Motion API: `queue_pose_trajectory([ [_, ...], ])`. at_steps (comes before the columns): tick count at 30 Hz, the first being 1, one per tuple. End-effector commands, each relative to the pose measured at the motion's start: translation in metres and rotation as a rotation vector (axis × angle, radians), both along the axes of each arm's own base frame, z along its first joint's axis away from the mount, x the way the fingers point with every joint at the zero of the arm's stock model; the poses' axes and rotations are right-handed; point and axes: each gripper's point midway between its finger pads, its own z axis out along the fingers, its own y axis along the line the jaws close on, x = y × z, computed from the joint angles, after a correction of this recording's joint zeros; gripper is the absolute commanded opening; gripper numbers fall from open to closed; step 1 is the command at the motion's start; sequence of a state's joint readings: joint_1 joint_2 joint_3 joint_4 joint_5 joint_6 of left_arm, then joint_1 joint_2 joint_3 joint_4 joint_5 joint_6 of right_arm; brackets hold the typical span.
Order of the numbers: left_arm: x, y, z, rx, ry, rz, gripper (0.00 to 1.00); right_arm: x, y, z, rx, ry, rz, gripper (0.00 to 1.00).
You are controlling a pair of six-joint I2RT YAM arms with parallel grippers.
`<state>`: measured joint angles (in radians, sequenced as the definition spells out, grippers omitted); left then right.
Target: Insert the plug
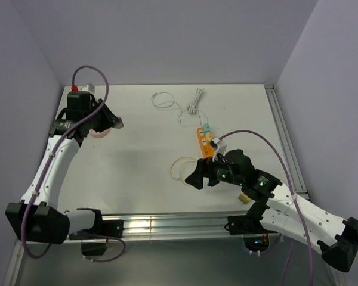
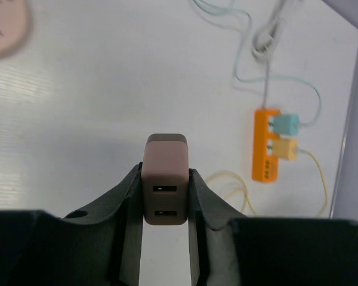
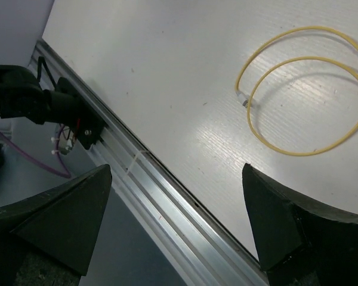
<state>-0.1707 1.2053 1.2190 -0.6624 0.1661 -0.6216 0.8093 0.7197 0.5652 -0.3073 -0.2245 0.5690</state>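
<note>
USB charger plug (image 2: 165, 159), likely light, rigid and smooth-sided, best held across its flat sides: clamped so by the left gripper (image 2: 164, 177), far left, well apart from the orange power strip (image 1: 203, 144); right gripper (image 3: 176, 223) open, empty.

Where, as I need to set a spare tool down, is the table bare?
Widest bare patch: mid-table, between the left arm and the yellow cable loop. Another: between the orange power strip and the right side rail. Crowded: behind the strip, where the white cord and teal cable lie.
</note>
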Motion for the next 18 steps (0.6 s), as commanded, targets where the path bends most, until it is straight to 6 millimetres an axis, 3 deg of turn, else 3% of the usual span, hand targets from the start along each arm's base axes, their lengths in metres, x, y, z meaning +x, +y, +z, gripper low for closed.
queue_pose_trajectory([
  [1, 0.031, 0.041, 0.018, 0.064, -0.061, 0.111, 0.00, 0.005, 0.003, 0.021, 0.054, -0.091, 0.005, 0.96],
  [5, 0.064, 0.095, 0.001, 0.065, 0.007, 0.249, 0.00, 0.001, -0.003, 0.034, 0.088, -0.141, 0.008, 0.96],
  [7, 0.082, 0.108, -0.008, 0.080, 0.031, 0.255, 0.00, -0.002, -0.007, 0.040, 0.099, -0.169, 0.011, 0.96],
  [8, 0.089, 0.118, -0.003, 0.099, 0.027, 0.272, 0.00, -0.002, -0.008, 0.042, 0.099, -0.177, 0.011, 0.96],
  [9, 0.097, 0.125, -0.018, 0.118, 0.072, 0.286, 0.00, -0.003, -0.010, 0.044, 0.100, -0.188, 0.009, 0.96],
  [12, 0.115, 0.144, -0.027, 0.138, 0.083, 0.304, 0.00, -0.005, -0.013, 0.043, 0.090, -0.201, 0.014, 0.96],
  [18, 0.144, 0.160, -0.043, 0.129, 0.083, 0.324, 0.00, -0.010, -0.009, 0.035, 0.101, -0.195, 0.047, 0.96],
])
